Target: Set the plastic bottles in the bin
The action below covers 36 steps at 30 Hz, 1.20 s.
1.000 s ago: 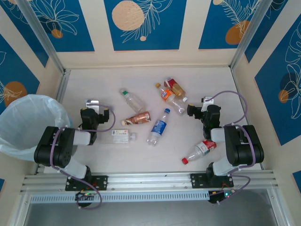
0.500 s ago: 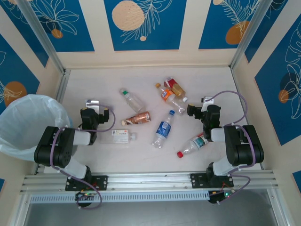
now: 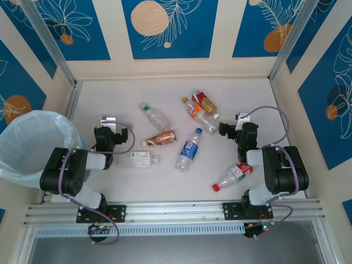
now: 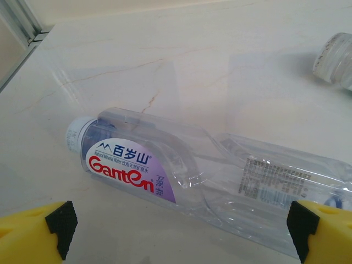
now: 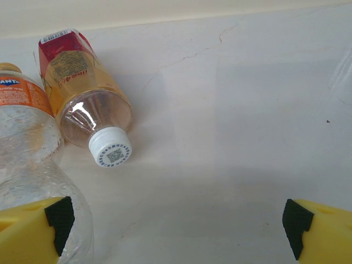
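Our left tool [image 4: 181, 225] and right tool [image 5: 179, 223] stand released, empty; the plastic bottles [image 3: 187, 148] lie scattered on the counter [image 3: 110, 93], the left above one, we judge, for the bin [image 3: 33, 148]

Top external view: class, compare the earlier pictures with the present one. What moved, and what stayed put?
The red-capped bottle beside the right arm slid left and slightly away, then came back to about where it began. The blue-labelled bottle ended a little further right. Nothing was gripped or let go. Both arms, the other bottles and the bin stayed put.
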### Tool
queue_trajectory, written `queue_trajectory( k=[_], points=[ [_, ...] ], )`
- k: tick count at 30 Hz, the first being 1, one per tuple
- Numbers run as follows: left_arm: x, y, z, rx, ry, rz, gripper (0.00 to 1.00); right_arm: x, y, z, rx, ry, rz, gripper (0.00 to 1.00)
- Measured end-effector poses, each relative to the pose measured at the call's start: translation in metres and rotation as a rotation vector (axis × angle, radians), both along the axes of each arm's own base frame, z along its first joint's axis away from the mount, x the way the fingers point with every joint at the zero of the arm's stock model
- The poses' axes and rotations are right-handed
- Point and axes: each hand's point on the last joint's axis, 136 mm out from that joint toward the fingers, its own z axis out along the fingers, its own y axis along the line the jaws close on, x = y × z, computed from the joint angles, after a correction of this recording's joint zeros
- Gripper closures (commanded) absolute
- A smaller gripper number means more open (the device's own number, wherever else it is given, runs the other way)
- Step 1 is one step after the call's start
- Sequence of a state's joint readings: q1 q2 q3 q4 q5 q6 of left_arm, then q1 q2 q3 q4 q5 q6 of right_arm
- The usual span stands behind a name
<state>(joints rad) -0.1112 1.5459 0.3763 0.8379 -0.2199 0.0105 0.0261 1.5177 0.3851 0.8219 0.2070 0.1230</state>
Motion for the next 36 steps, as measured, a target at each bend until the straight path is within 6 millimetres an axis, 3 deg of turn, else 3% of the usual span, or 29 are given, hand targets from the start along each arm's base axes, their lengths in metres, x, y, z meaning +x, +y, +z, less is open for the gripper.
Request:
queue_trajectory(
  k=[7,10,14,18,23,28,36],
  points=[
    [0.000,-0.001,0.005,0.002,0.029,-0.003,0.01,-0.001,0.000,-0.001,0.000,0.005,0.000,0.01],
    [0.009,0.000,0.031,0.003,0.021,0.009,0.01,-0.004,-0.001,0.002,-0.001,0.021,-0.003,0.00],
    [0.014,0.005,0.077,-0.045,-0.026,0.068,0.01,-0.006,-0.002,0.025,-0.002,-0.014,-0.008,0.00],
    [0.011,0.003,0.096,-0.122,0.007,0.139,0.01,-0.009,-0.004,0.053,0.016,-0.049,-0.031,0.01],
    [0.001,-0.024,0.100,-0.195,0.140,0.197,0.01,-0.019,-0.006,0.086,0.102,-0.066,-0.072,0.00],
    [-0.010,-0.050,0.098,-0.324,0.267,0.232,0.01,-0.033,-0.006,0.106,0.206,-0.028,-0.111,0.00],
    [-0.035,-0.042,0.065,-0.455,0.414,0.445,0.01,-0.064,0.016,0.115,0.328,0.031,-0.026,0.00]
  ],
)
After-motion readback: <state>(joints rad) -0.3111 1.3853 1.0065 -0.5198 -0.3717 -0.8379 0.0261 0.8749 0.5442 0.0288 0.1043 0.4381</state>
